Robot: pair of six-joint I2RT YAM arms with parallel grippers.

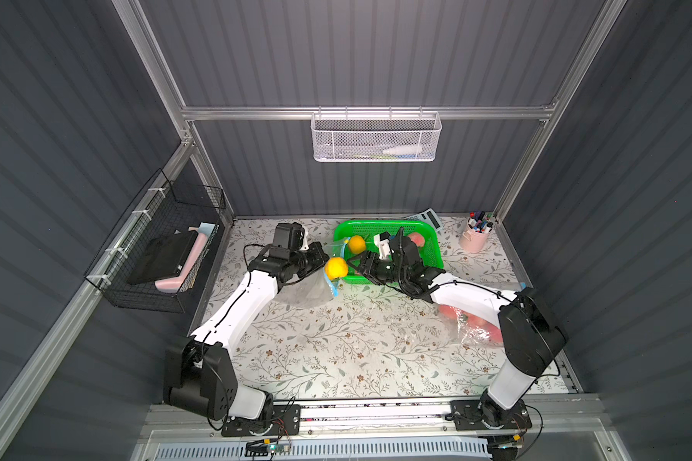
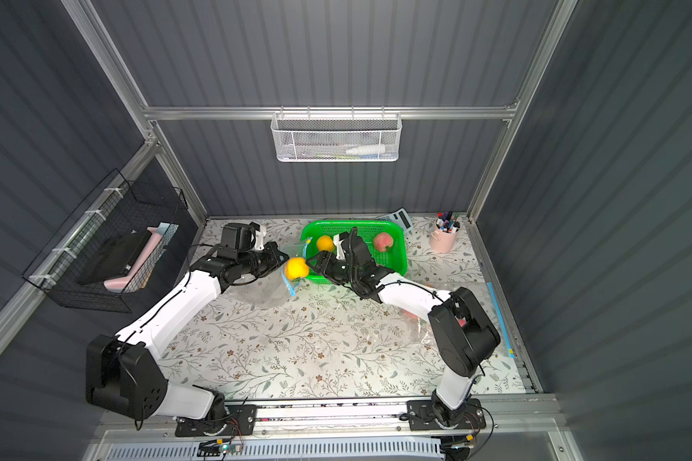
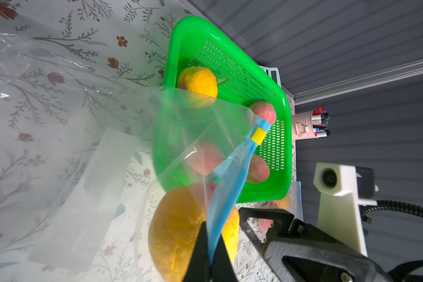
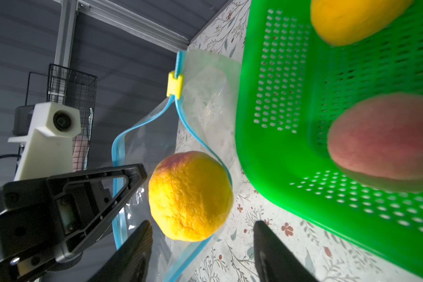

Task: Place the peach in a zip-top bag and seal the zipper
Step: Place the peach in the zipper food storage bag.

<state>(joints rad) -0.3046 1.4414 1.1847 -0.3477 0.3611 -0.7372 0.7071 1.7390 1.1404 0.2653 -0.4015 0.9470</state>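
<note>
Over the floral counter (image 1: 336,351), left tool (image 3: 210,235) clenches the zip-top bag (image 4: 205,80) rim; right tool (image 4: 202,227), released, should back out straight, not dragging the peach (image 4: 191,195).

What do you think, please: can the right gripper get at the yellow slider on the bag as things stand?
Probably yes. The right gripper is open before the peach in the bag mouth; the yellow slider sits beyond, uncovered, though the green basket is close beside it.
</note>
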